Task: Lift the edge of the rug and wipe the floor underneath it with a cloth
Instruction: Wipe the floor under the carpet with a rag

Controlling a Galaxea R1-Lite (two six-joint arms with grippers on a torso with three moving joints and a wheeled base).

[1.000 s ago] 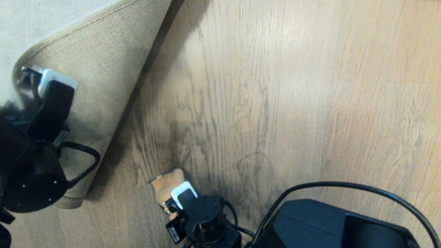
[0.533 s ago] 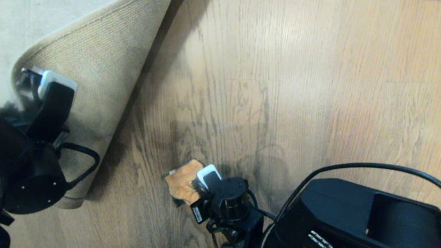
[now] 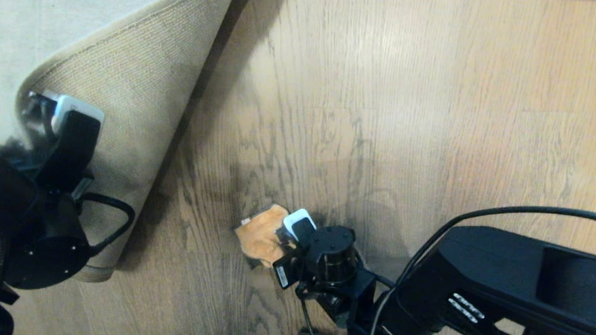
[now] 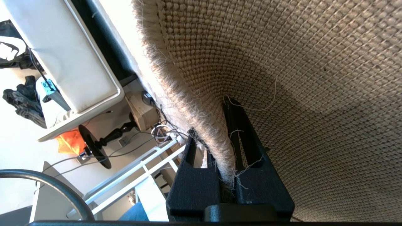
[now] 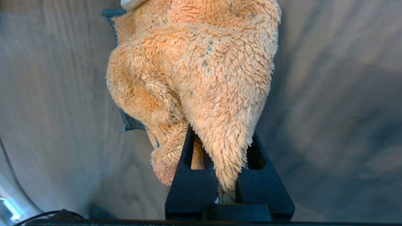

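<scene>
Rug edge (image 4: 201,125) stays pinched in your left gripper (image 4: 227,175) to bare the floor (image 3: 389,116); your right gripper (image 5: 229,188), clamping the cloth (image 5: 201,72), drags it ahead for wiping.

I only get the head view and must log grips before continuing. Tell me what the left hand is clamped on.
Observer: The left hand is shut on the rug edge; the left wrist view shows the frayed border pinched between its fingers.
Operator: Confirm the right one.
Observer: The right hand is shut on the cloth, a fold of it wedged between the fingers.
Operator: Describe the cloth's underside.
Observer: Fluffy orange pile with small dark specks and a blue-grey trim, hanging against the floor.
</scene>
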